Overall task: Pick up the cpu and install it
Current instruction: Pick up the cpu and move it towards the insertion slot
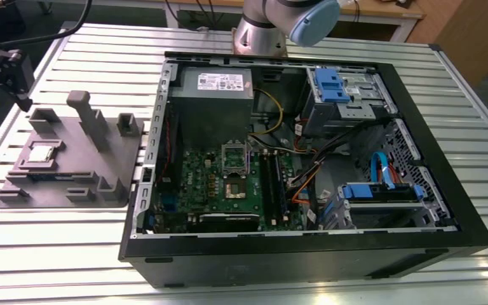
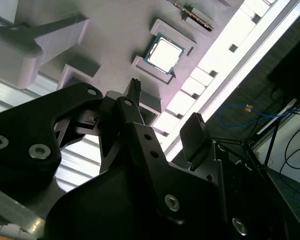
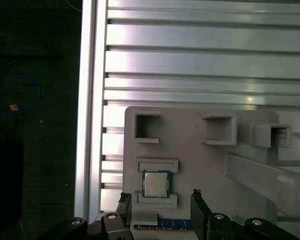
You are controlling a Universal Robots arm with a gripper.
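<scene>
The cpu (image 3: 156, 184) sits in the grey holder (image 3: 190, 165), on the exterior view's left of the computer case (image 1: 312, 257). The gripper (image 3: 160, 196) hangs spread above it. If it is off-centre, a finger could strike the holder's ridge.

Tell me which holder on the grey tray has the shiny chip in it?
The holder nearest the fingers: the cpu lies flat between its two bars. The three boxy pockets beyond are empty.

In the exterior view the robot arm (image 1: 265, 28) runs off the top edge, and the motherboard socket (image 1: 234, 185) is open and empty. In the first wrist view the fingers (image 3: 124, 202) are cut by the picture's edge and partly cover the memory module (image 3: 165, 226).
</scene>
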